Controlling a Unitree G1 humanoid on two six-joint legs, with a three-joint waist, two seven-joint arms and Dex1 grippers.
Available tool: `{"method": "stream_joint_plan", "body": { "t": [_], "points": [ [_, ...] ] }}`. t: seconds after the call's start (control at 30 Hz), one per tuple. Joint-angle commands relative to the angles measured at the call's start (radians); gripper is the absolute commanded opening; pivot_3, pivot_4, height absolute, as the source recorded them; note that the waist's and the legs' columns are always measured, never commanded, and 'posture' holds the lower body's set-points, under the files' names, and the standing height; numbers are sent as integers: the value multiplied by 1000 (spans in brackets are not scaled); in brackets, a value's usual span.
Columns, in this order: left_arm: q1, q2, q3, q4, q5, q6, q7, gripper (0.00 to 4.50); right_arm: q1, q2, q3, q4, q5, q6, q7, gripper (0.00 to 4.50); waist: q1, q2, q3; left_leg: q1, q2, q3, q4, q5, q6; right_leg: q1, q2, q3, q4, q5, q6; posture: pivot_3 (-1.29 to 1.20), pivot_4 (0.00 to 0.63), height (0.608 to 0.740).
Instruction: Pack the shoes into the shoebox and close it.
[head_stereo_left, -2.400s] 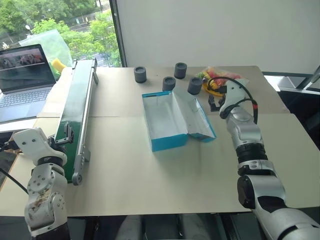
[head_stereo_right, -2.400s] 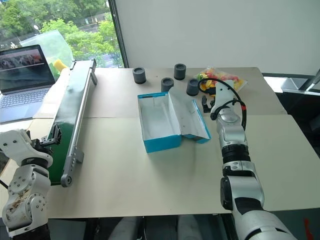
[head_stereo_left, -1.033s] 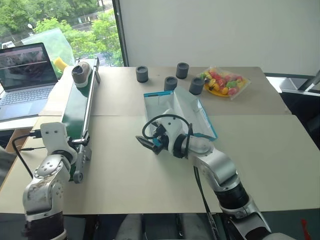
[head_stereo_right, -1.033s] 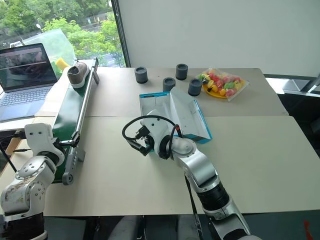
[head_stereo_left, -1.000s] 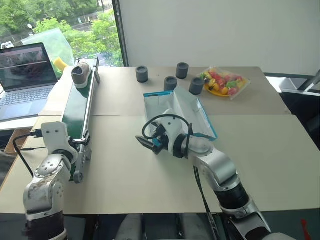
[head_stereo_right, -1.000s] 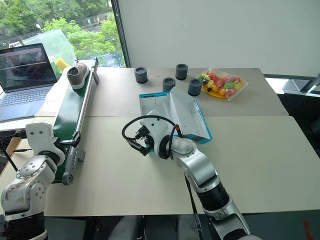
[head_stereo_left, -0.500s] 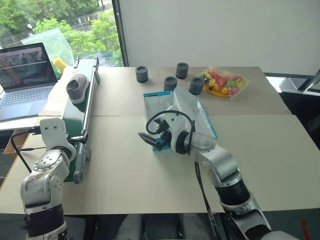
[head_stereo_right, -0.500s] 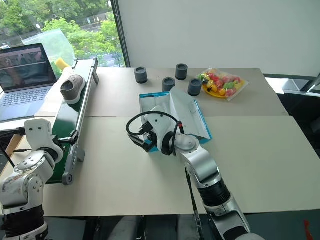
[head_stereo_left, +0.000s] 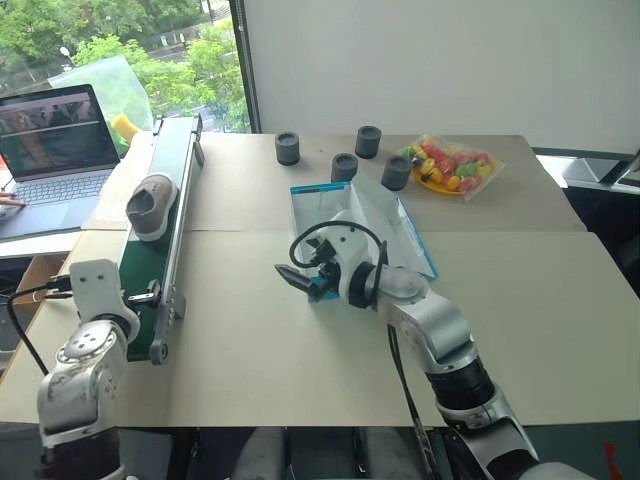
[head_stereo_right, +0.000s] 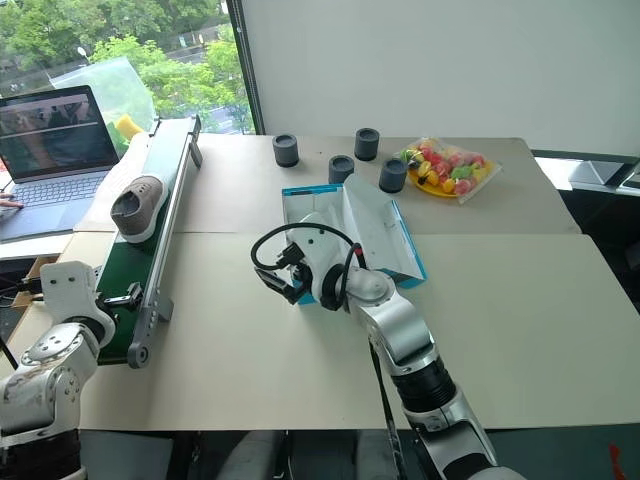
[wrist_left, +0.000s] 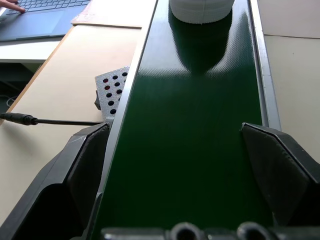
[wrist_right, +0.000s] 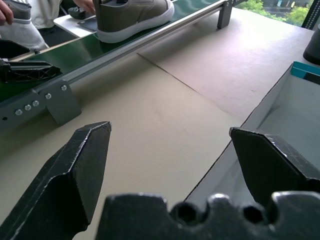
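One grey shoe (head_stereo_left: 151, 206) is seen lying on the green conveyor (head_stereo_left: 160, 228), about midway along the belt, with its pale sole down and its length running along the belt. The conveyor is set along the left side of the beige table (head_stereo_left: 300, 360). The shoebox (head_stereo_left: 345, 215) is placed near the middle of the table, open, with its white inside exposed and its lid standing up at a slant on the side away from the conveyor. No shoe is visible inside it.

The right gripper (head_stereo_right: 277, 280) is held low over the table at the near corner of the shoebox, pointed toward the conveyor, its two black fingers spread wide with nothing between them. In the right wrist view the box's edge (wrist_right: 260, 130) is seen between the fingers, and the shoe (wrist_right: 132, 15) is seen beyond on the belt.

The left gripper (wrist_left: 187, 170) is positioned at the near end of the conveyor, its fingers likewise spread wide and empty, straddling the belt, with the shoe's heel (wrist_left: 201, 7) further up the belt.

Four dark cylinders (head_stereo_left: 343, 166) and a bag of coloured items (head_stereo_left: 447, 163) are set behind the box. A laptop (head_stereo_left: 55, 140) is placed beyond the conveyor, with a person's fingers (head_stereo_left: 12, 200) at its keyboard.
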Motion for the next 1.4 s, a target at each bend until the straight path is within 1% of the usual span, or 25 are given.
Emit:
{"method": "stream_joint_plan", "body": {
  "t": [0.03,0.5,0.6,0.73,0.83,0.87,0.9,0.93,0.97,1.07,1.13,1.2,1.23,1.3,1.33,1.4],
  "points": [
    [-2,-2,-5,-6,12,-16,-8,4500,-19,8,-11,-44,-3,-30,-4,4468,0,0,0,0,0,0,0,0,0,0,0,0,0,0,0,0,150,740],
    [-15,-6,-10,9,5,-8,-20,4500,-23,15,-16,-53,0,-30,-14,4468,-1,0,0,0,0,0,0,0,0,0,0,0,0,0,0,0,150,740],
    [-26,-27,11,15,-24,37,-14,4500,-31,18,-30,-54,6,-27,-17,4468,0,0,0,0,0,0,0,0,0,0,0,0,0,0,0,0,150,740],
    [-63,-69,61,9,-68,156,17,4500,-50,20,-52,-54,12,-25,-20,4468,0,0,0,1,0,0,0,0,0,1,0,0,0,0,0,0,150,740],
    [-83,-90,87,-15,-84,175,27,3746,-59,22,-69,-51,16,-25,-24,4500,1,0,0,2,0,0,0,0,0,2,0,0,1,0,0,0,150,740],
    [-87,-91,88,-25,-88,182,26,3381,-63,23,-77,-49,18,-26,-26,4500,0,0,0,3,0,0,0,0,0,2,0,0,1,0,0,0,150,740],
    [-90,-91,88,-31,-90,187,26,3239,-65,25,-82,-47,19,-26,-27,4500,0,0,0,4,0,0,0,0,0,3,0,0,1,0,0,0,150,740],
    [-94,-90,87,-35,-89,192,27,2922,-68,25,-86,-45,20,-27,-27,4500,1,0,0,4,0,1,0,0,0,3,0,0,1,0,0,0,150,740],
    [-98,-90,87,-39,-89,194,27,2749,-70,26,-89,-44,21,-28,-27,4500,3,0,0,4,0,1,0,0,0,3,0,0,1,0,0,0,150,740],
    [-113,-92,91,-43,-86,195,35,2749,-74,31,-93,-38,19,-30,-27,4500,4,0,0,4,-1,1,0,0,0,3,0,0,1,0,0,0,150,740],
    [-136,-104,98,-64,-86,168,48,2749,-78,36,-96,-32,20,-31,-26,4500,4,0,0,3,0,1,0,0,0,3,0,0,1,0,0,0,150,740],
    [-156,-99,78,-101,-57,106,63,2749,-83,41,-99,-23,23,-31,-26,4500,4,0,0,3,0,1,0,0,0,2,0,0,1,0,0,0,150,740],
    [-168,-80,38,-135,-12,39,71,2749,-90,50,-107,-12,28,-28,-29,4500,2,-1,0,2,0,1,0,0,0,2,0,0,1,0,0,0,150,740],
    [-176,-12,-82,-208,132,-129,87,2749,-109,75,-135,21,45,-14,-43,4500,2,-4,1,0,0,1,0,0,-1,0,0,0,1,1,0,0,150,740],
    [-183,0,-130,-237,178,-200,89,2749,-122,88,-150,45,49,-8,-51,4500,2,-4,1,-1,0,1,0,0,-1,-1,1,0,1,1,0,0,150,740],
    [-194,-16,-199,-276,222,-285,101,2749,-158,143,-224,106,85,40,-99,4500,2,-4,1,-2,0,1,0,0,-1,-2,1,0,0,1,-1,0,150,740]
  ]
}}
